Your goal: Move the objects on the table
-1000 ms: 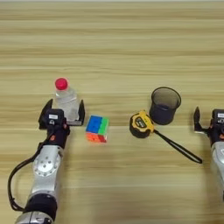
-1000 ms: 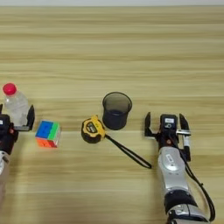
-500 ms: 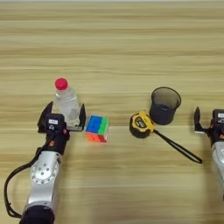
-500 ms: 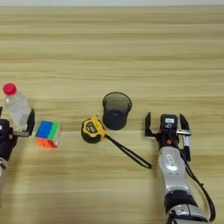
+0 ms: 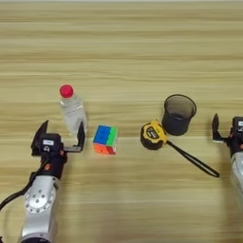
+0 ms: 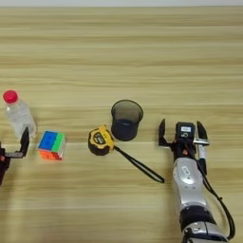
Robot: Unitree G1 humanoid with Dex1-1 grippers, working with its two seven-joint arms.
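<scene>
The left gripper has pulled back toward the robot, so the small clear bottle that stood between its fingers a second ago now stands free, just ahead of the right-hand finger. Those two black fingers are spread wide, nothing between them. The bottle is upright, red cap on; what it holds, I cannot tell. Just right of that gripper lies the multicoloured puzzle cube, apart from bottle and finger. Further right sits the yellow-black tape measure, its black strap trailing off toward the right gripper. Just beyond the tape measure stands the dark translucent cup, upright, mouth open, its inside dark and seemingly empty. The right gripper rests on the wooden table, fingers splayed wide, gripping nothing, the cup near its left finger.
</scene>
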